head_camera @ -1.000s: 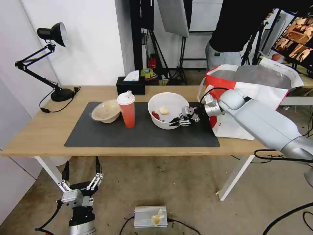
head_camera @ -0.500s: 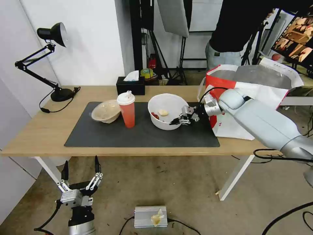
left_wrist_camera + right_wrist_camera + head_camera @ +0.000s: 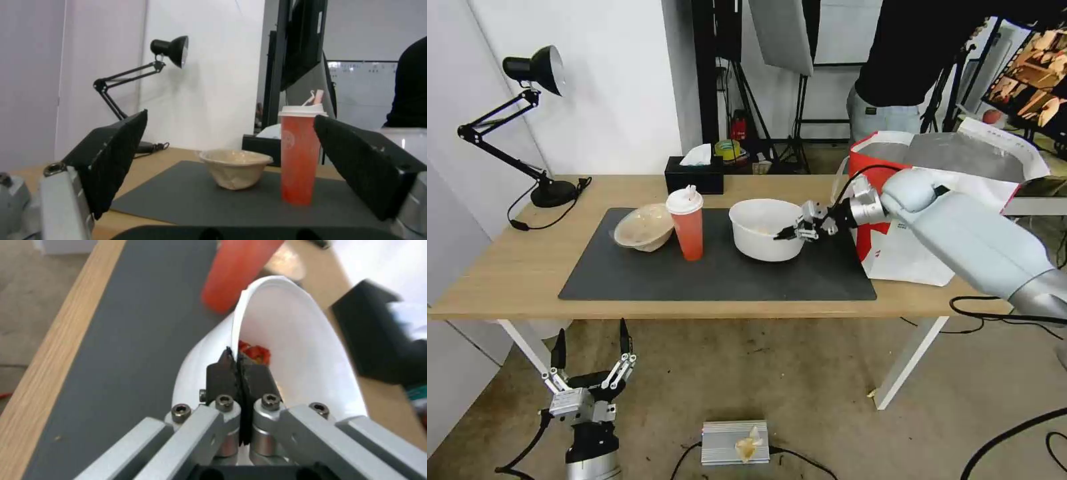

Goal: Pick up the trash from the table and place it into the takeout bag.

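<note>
Clearly the long light-wood worktop is laid out so everything sits within one arm's reach. The big red-and-white takeout bag with its silver foil lining stands open-mouthed at the right end, presumably so trash can simply be dropped in. On the dark grey rectangular mat the large white round bowl is pinched at its near rim by the right tool, pads pressed together on the thin wall, probably because the bowl is too wide to span. The red drink cup with white lid and beige shallow paper bowl wait alongside. The left tool is held spread wide in front of the worktop's near edge, above table-top height.
</note>
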Robot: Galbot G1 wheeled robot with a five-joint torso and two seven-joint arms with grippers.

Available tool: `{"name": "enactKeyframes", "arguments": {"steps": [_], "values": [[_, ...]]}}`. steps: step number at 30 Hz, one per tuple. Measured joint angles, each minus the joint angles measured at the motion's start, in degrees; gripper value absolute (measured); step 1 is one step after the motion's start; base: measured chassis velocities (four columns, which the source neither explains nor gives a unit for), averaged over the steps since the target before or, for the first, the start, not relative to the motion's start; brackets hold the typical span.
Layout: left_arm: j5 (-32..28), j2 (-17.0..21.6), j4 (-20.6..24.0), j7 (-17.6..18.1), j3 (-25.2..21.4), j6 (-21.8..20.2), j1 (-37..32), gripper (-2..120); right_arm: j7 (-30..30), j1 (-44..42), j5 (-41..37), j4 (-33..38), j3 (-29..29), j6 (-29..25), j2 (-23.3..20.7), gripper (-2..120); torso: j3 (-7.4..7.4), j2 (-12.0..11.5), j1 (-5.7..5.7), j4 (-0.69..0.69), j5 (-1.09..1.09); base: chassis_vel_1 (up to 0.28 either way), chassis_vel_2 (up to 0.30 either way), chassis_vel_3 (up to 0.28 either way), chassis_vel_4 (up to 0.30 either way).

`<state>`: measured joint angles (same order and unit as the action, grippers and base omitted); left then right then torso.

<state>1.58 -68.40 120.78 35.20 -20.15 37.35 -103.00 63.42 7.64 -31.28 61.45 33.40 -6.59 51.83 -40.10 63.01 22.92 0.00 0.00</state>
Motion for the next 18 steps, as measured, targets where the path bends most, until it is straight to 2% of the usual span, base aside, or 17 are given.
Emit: {"name": "enactKeyframes", "arguments": {"steps": [18], "values": [[0.04,0.08,0.25,0.00,-0.09,0.04,0.05,100,-3.50,4.82,-3.32,0.21,-0.43,0.66,-1.18,0,0.00,0.00,0.00,0.00,0.00,0.000,0.000,0.000,0.000]]}}
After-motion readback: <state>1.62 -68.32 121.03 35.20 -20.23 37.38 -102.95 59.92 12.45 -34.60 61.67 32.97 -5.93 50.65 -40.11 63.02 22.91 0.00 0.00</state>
